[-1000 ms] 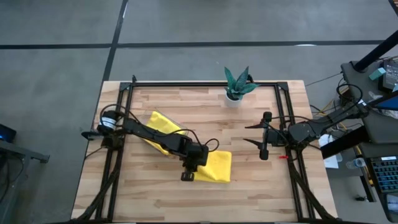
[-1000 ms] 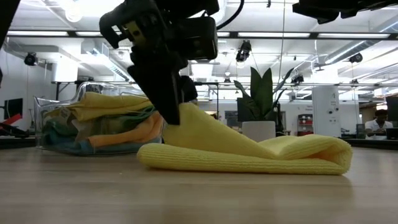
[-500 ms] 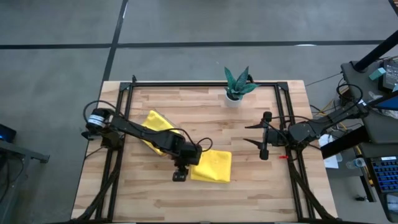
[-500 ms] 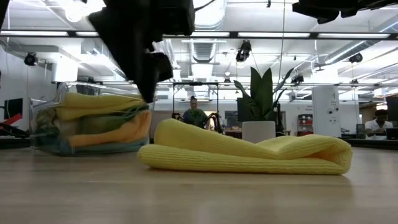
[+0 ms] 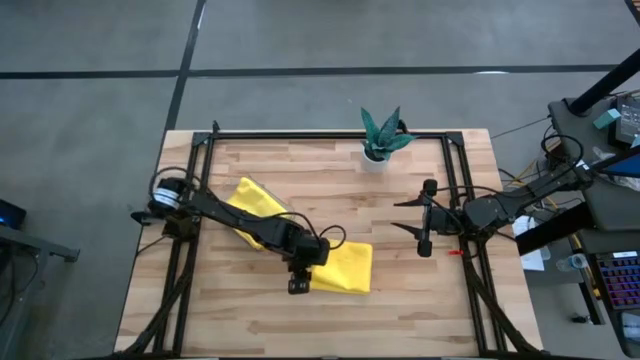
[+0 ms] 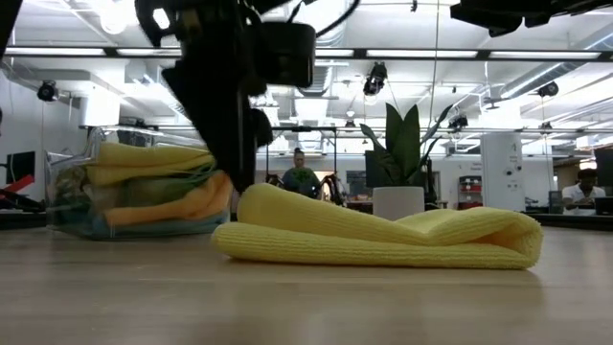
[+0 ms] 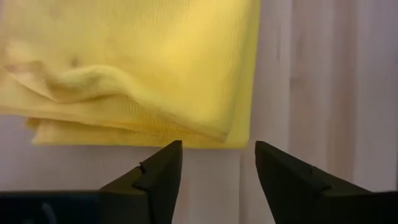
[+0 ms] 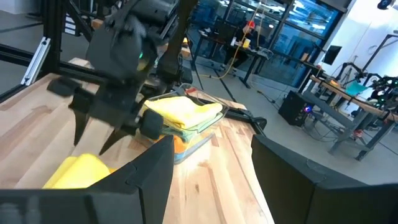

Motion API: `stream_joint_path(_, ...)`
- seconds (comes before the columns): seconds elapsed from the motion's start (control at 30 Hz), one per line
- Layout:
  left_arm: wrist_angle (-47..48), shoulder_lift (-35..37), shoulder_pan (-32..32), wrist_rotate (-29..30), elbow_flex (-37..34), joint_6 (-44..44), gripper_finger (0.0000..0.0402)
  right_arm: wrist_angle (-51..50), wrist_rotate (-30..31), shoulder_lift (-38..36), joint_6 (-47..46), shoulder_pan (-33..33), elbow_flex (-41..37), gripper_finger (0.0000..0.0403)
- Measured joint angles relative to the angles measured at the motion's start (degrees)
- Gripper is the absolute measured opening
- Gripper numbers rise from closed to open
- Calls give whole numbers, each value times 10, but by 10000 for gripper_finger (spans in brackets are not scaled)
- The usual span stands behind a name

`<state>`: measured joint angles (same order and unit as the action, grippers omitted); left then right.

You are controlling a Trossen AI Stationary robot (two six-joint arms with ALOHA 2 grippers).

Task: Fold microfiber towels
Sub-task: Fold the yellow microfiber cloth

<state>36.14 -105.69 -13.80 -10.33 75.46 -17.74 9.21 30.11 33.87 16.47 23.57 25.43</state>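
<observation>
A yellow microfiber towel [image 5: 345, 268] lies folded on the wooden table [image 5: 420, 300], its upper layer rumpled and bulging above the lower one. My left gripper [image 5: 298, 285] hovers open just off the towel's left edge [image 7: 217, 146], pointing steeply down and touching nothing. Several more folded towels, a yellow one on top, sit stacked in a clear tray [image 5: 255, 205] at the left [image 6: 144, 192]. My right gripper [image 5: 425, 215] waits open and level at the table's right side [image 8: 211, 143].
A small teal-leaved plant in a white pot [image 5: 380, 140] stands at the far edge. A black frame [image 5: 200, 170] runs along the table's left, right and far sides. Bare wood lies in front of the folded towel and between it and my right arm.
My left gripper has opened and let go of the yellow towel's left end, which it held raised. That end has dropped a little but still bulges above the layer below. The gripper has drawn off a little toward the table's near left and rolled slightly.
</observation>
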Motion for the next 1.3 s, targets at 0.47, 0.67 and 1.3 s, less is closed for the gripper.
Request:
stream_joint_path(0.47, -64, -22, -7, -17, -1, 16, 107, 0, 0, 0, 0, 0, 0, 205)
stream_joint_path(0.67, -65, -22, -7, -16, -7, 14, 17, 0, 0, 0, 0, 0, 0, 205)
stream_joint_path(1.3, -66, 17, -7, -66, -6, -90, 0, 0, 0, 0, 0, 0, 0, 205)
